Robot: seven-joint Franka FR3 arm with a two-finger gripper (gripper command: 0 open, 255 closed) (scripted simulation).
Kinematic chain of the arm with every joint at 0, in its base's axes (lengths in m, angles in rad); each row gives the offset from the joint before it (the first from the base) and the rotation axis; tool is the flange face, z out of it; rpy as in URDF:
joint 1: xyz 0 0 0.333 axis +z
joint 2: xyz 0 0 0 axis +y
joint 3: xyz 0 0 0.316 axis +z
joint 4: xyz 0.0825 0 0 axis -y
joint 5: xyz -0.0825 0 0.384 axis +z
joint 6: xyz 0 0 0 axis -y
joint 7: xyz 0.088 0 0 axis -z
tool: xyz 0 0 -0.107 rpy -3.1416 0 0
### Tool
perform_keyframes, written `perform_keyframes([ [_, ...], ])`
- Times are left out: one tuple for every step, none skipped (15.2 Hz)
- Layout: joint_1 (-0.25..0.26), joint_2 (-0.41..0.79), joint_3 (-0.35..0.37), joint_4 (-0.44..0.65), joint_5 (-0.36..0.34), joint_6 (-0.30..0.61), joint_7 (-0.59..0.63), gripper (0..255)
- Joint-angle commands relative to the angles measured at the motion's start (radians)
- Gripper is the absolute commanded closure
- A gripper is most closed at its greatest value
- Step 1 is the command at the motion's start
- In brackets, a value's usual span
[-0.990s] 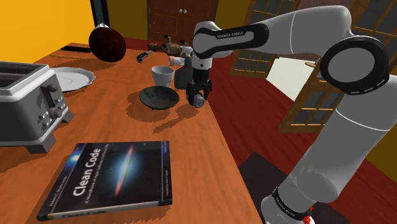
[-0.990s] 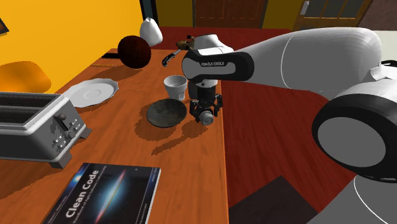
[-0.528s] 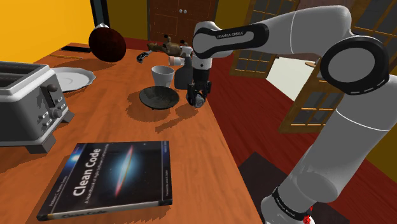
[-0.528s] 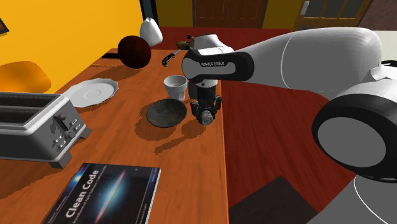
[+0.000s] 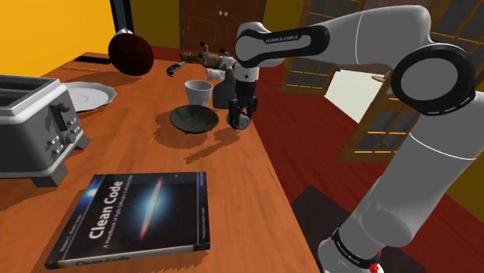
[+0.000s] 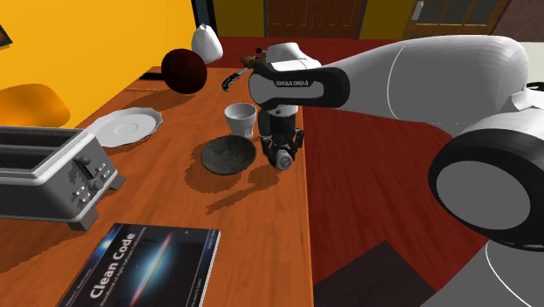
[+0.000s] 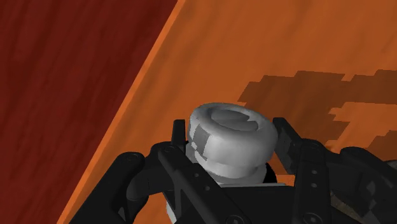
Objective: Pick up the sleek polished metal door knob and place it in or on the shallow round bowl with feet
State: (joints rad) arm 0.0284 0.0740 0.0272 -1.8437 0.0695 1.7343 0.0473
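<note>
A white robot arm reaches over an orange-brown wooden table [image 5: 240, 202], its all-black two-finger gripper [image 6: 281, 157] pointing down near the table's edge, beside the dark red floor. The gripper is clenched on a round, polished grey metal door knob [image 7: 232, 135]. In the wrist view the black fingers [image 7: 285, 139] press against the knob on either side, and its domed face looks sideways, toward the shoulder camera. Whether the knob touches the wood cannot be told.

Just beside the gripper, toward the shoulder view's left, sits a dark grey shallow round bowl [image 5: 193, 119] – close to the knob but apart from it. A small white cup [image 5: 198, 91] stands just behind the bowl. Farther along the table lie a white plate [image 5: 89, 95] and a dark reddish-brown ball [image 5: 129, 53].

Nearer the camera, a silver toaster [image 5: 31, 124] sits at the shoulder view's left edge, and a dark book titled "Clean Code" [image 5: 136, 217] lies flat – well apart from the bowl. A yellow wall rises behind the table.
</note>
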Motion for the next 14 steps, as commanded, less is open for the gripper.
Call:
perform_keyframes([
  [0.000, -0.006, 0.000, 0.019, 0.000, -0.024, 0.001, 255],
  [0.000, -0.007, 0.000, 0.030, 0.000, -0.037, 0.002, 255],
  [0.000, -0.009, 0.000, 0.041, 0.000, -0.050, 0.003, 255],
  [0.000, -0.010, 0.000, 0.053, 0.000, -0.063, 0.004, 255],
  [-0.001, -0.011, 0.000, 0.065, 0.000, -0.077, 0.004, 255],
  [-0.001, -0.012, 0.000, 0.078, -0.001, -0.090, 0.005, 255],
  [-0.001, -0.013, 0.000, 0.090, -0.001, -0.103, 0.006, 255],
  [-0.001, -0.013, -0.001, 0.103, -0.001, -0.116, 0.007, 255],
  [-0.001, -0.013, -0.001, 0.116, -0.001, -0.130, 0.008, 255],
  [-0.001, -0.013, -0.001, 0.130, -0.001, -0.143, 0.008, 255],
  [-0.001, -0.013, -0.001, 0.144, -0.001, -0.157, 0.009, 255],
  [-0.001, -0.013, -0.001, 0.158, -0.001, -0.170, 0.010, 255],
  [-0.001, -0.012, -0.001, 0.172, -0.001, -0.184, 0.011, 255],
  [-0.001, -0.011, -0.001, 0.187, -0.001, -0.197, 0.012, 255],
])
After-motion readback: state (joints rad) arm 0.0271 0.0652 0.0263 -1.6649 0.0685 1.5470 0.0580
